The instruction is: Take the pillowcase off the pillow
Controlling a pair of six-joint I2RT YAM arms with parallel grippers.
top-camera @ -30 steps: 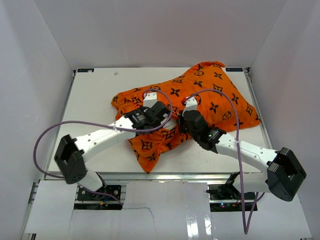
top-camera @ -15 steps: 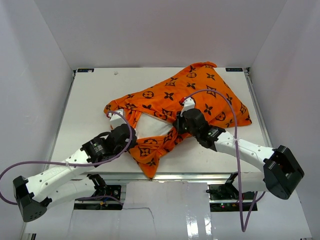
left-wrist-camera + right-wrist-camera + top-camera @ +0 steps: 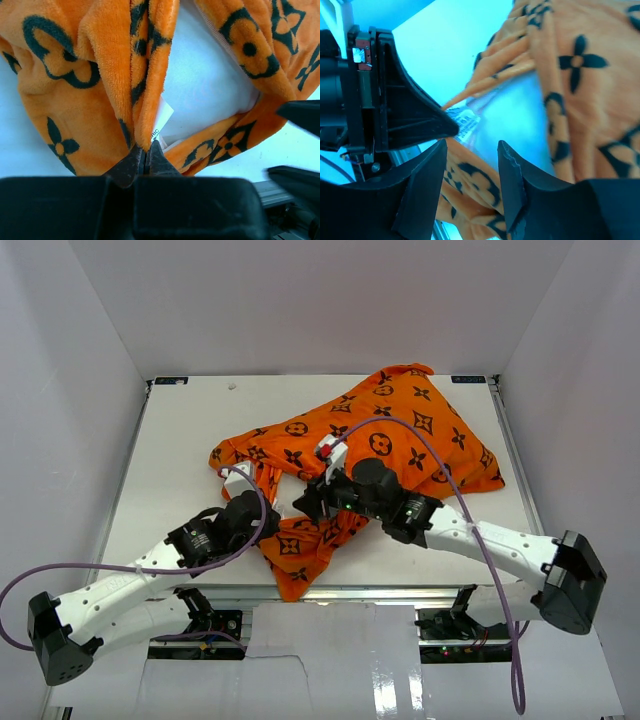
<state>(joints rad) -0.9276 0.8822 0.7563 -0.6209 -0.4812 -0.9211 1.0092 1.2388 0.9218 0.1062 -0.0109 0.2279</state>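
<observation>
Left pincer: pinching a fold of the pillowcase at its near open end.
Right pincer: spread apart, holding nothing, just beside the white pillow peeking out.
Pillow: mostly inside the pillowcase, stretching away to the far right.
In the way: bunched orange folds, a small tag.

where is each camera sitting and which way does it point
top external: above and behind the bases, looking down on the table; both arms show.
left wrist: on the left arm, facing the pillowcase fold pinched in the left gripper.
right wrist: on the right arm, looking past the open right gripper at the pillow.
Shared: both wrist views show the white label.
</observation>
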